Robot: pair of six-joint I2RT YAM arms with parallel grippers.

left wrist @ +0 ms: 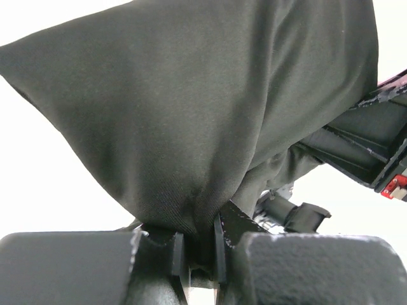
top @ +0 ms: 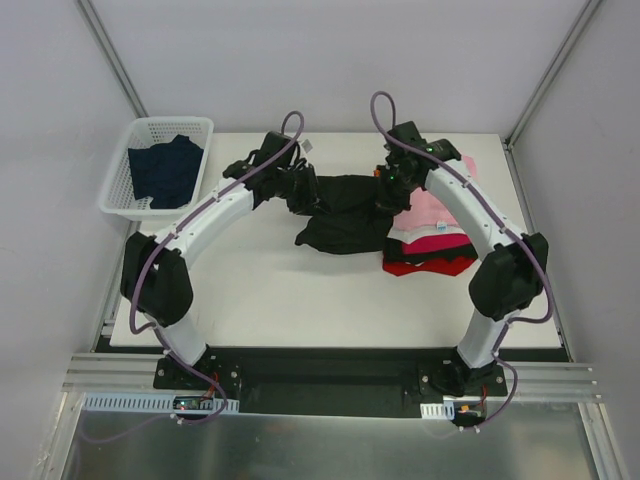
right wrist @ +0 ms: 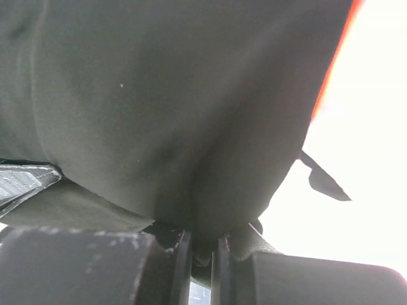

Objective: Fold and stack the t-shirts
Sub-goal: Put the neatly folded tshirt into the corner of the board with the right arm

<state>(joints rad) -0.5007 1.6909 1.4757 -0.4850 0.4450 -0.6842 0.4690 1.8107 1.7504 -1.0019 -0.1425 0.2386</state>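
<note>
1. The left gripper is clamped on the black t-shirt, with cloth bunched between its fingers.
2. The right gripper pinches another edge the same way.
3. The shirt sags between both sets of fingers, probably so it can be laid on the folded stack just beside it.

The black t-shirt shows as plain dark cloth against the white table. Beside it the stack runs pale pink, white, magenta and red. Dark navy cloth fills the white lattice basket.
</note>
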